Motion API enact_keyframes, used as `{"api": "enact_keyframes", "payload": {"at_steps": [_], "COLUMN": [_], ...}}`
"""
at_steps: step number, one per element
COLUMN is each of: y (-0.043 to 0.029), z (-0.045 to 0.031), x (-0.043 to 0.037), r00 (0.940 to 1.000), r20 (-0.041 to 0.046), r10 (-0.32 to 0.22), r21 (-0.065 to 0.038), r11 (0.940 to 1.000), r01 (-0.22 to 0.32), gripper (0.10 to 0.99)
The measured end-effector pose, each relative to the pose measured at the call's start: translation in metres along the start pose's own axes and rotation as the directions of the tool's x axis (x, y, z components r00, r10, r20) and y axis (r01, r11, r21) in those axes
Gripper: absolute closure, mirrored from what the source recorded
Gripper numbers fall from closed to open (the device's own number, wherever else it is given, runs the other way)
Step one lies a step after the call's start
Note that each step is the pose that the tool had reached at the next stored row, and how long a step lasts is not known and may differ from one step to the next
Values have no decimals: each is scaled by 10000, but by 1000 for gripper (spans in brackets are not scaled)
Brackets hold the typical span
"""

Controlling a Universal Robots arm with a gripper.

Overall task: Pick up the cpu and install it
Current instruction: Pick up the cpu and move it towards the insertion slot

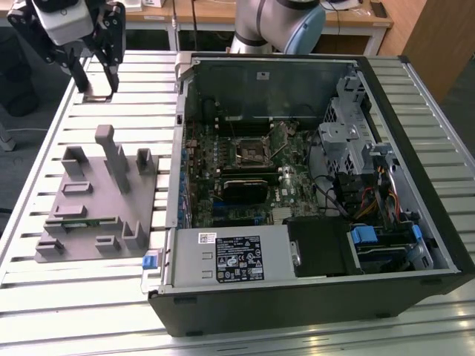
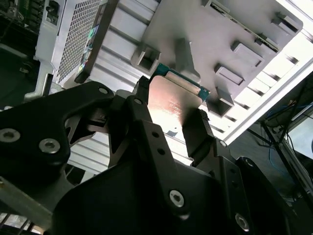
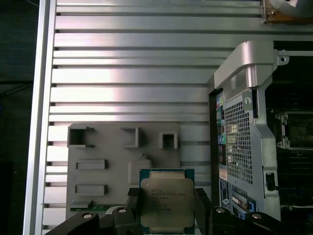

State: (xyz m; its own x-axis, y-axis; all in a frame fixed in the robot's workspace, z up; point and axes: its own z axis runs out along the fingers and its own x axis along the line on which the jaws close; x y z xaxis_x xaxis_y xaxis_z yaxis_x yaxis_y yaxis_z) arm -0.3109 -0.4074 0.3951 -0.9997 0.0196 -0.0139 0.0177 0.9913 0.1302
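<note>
Silver-topped cpu (image 3: 166,201) clamped between black gripper (image 1: 96,85) fingers, closed on two opposite edges, held up clear of grey fixture (image 1: 96,200), over slatted table (image 1: 44,297) just beyond fixture, open computer case (image 1: 297,185) beside fixture

A workshop: slotted aluminium bench (image 1: 74,311), opened computer case (image 1: 297,310).

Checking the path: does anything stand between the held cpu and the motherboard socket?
The gripper holds the cpu above the table, outside the computer case. The case wall on the exterior view's left rises between them, but the case is open on top and nothing visible covers the socket.
</note>
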Motion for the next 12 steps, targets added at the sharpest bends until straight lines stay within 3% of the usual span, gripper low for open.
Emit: {"api": "enact_keyframes", "payload": {"at_steps": [12], "y": [4], "z": [8], "x": [-243], "r00": [10000], "r20": [0], "r10": [0], "r21": [-20], "r11": [10000], "r01": [0], "gripper": [557]}}
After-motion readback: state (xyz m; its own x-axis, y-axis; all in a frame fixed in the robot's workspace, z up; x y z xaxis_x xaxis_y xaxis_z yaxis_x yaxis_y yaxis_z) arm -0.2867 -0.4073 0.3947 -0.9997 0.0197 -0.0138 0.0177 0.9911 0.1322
